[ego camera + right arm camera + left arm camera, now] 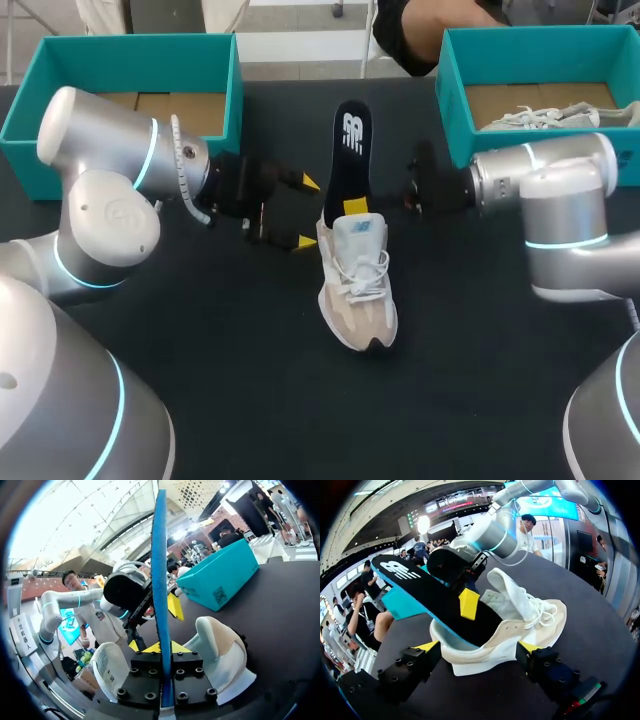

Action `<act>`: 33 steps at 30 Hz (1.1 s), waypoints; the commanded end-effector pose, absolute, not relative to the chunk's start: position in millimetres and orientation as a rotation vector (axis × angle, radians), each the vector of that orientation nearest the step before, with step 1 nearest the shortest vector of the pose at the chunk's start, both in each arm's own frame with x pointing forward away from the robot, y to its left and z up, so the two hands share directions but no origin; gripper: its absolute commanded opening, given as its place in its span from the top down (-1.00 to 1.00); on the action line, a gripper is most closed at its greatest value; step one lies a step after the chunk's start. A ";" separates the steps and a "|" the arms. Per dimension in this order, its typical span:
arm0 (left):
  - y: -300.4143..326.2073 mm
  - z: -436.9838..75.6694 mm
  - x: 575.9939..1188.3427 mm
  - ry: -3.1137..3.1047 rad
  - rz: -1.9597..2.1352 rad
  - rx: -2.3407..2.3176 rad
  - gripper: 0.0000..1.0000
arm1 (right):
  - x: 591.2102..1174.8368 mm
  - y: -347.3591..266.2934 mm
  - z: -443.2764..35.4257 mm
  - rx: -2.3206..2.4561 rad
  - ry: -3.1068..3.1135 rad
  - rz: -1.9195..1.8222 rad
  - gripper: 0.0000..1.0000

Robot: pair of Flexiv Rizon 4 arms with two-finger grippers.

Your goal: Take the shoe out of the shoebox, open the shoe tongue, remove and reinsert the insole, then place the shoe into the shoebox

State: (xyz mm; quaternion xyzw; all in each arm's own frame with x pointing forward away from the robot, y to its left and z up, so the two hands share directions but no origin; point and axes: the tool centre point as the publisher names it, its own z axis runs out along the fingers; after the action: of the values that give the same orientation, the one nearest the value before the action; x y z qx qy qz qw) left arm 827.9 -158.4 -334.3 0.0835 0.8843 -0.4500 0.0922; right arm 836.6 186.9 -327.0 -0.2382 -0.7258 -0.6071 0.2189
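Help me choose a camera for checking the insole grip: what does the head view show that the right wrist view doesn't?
Only the head view: the right shoebox with a second shoe inside, and the laces of the shoe on the table. Only the right wrist view: the insole edge-on, clamped by the right gripper. Both: that shoe, the insole partly out of it, the open left gripper nearby and the left shoebox.

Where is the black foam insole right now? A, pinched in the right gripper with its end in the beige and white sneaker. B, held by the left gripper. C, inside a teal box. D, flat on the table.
A: the right gripper clamps the black foam insole, one end inside the beige and white sneaker; the left gripper stands open.
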 end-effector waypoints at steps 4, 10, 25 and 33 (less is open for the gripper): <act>-159.3 -334.4 828.1 2.629 -1.332 0.248 -1.00 | 824.2 187.5 -340.8 -0.683 -1.952 -1.622 1.00; -159.3 -334.4 828.1 2.629 -1.332 0.248 -1.00 | 811.4 190.5 -347.4 -0.714 -1.925 -1.578 1.00; -159.3 -334.4 828.1 2.629 -1.332 0.248 -1.00 | 832.5 189.6 -316.4 -0.659 -2.053 -1.591 0.62; -159.3 -334.4 828.1 2.629 -1.332 0.248 -1.00 | 847.8 187.9 -324.2 -0.619 -2.042 -1.568 1.00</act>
State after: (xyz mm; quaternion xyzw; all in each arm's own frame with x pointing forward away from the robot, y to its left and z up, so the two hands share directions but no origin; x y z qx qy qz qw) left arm 827.9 -158.3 -334.3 0.0835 0.8844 -0.4500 0.0922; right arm 838.5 186.5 -316.9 -0.2346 -0.7474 -0.5771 0.2308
